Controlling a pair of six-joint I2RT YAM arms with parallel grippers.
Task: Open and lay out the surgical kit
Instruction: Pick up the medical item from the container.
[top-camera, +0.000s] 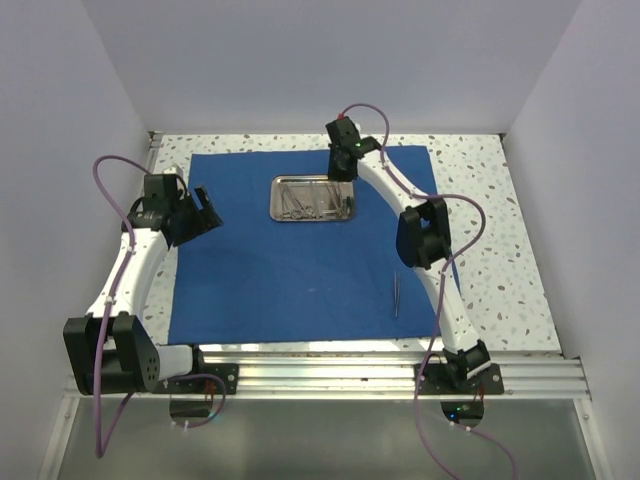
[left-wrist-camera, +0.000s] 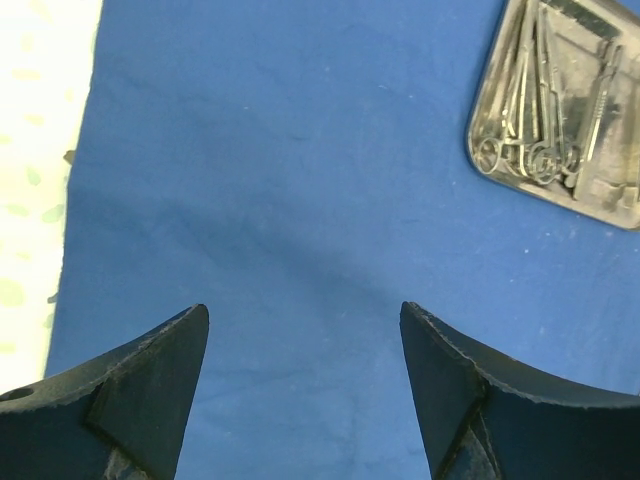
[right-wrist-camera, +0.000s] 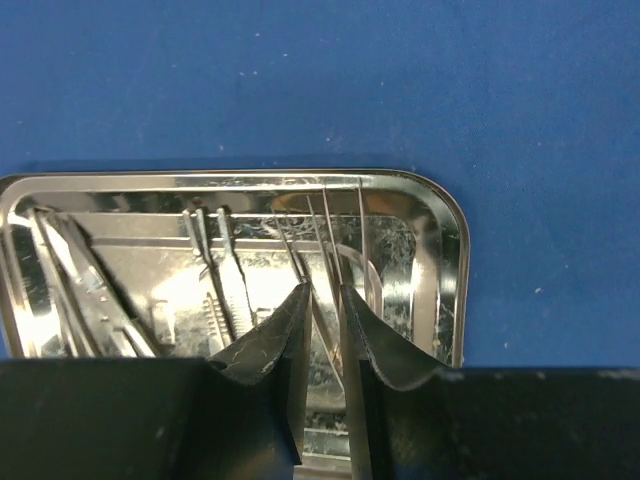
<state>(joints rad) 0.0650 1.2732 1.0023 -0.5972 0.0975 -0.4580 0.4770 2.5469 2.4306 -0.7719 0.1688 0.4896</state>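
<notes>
Your right gripper (right-wrist-camera: 324, 292) sits in the steel tray (right-wrist-camera: 440, 240), nearly shut over thin instruments (right-wrist-camera: 325, 230). Your left gripper (left-wrist-camera: 303, 310) hangs spread above the opened cloth (left-wrist-camera: 300, 150). 1 tweezers (top-camera: 395, 295) lies out much nearer you than the right gripper; the rest remain beneath it.

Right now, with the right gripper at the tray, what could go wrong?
1. The right gripper is pinched nearly shut at overlapping instruments; lifting could drag a neighbour out.
2. Nothing steadies the tray: the left gripper hangs open over bare cloth, so a snag may slide it.
</notes>
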